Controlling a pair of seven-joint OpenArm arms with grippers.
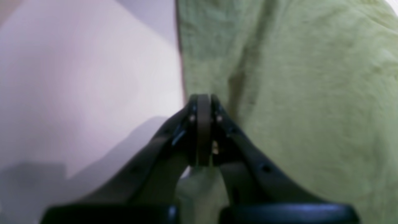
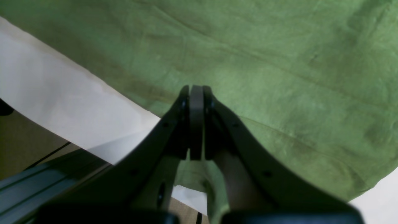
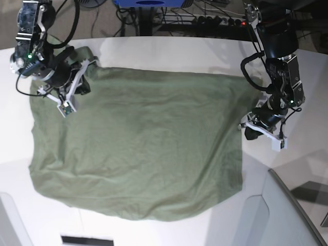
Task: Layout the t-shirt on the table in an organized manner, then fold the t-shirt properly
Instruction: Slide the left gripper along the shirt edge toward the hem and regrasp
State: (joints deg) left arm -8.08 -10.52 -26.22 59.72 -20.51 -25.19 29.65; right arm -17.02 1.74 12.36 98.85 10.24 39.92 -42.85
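The olive-green t-shirt (image 3: 138, 148) lies spread over most of the white table (image 3: 154, 51), wrinkled, with uneven edges. My right gripper (image 3: 87, 72) sits at the shirt's far left corner. In the right wrist view its fingers (image 2: 196, 88) are pressed together and green cloth (image 2: 279, 77) lies below them. My left gripper (image 3: 247, 129) rests at the shirt's right edge. The left wrist view shows it (image 1: 203, 98) shut, with shirt fabric (image 1: 311, 109) running under the fingers. Collar and sleeves are not distinguishable.
A grey translucent panel (image 3: 289, 215) stands at the near right corner. Cables and a power strip (image 3: 210, 20) run behind the table. A dark slot (image 3: 79, 240) sits at the front edge. The right wrist view shows the table's edge and a metal frame (image 2: 31, 186) below it.
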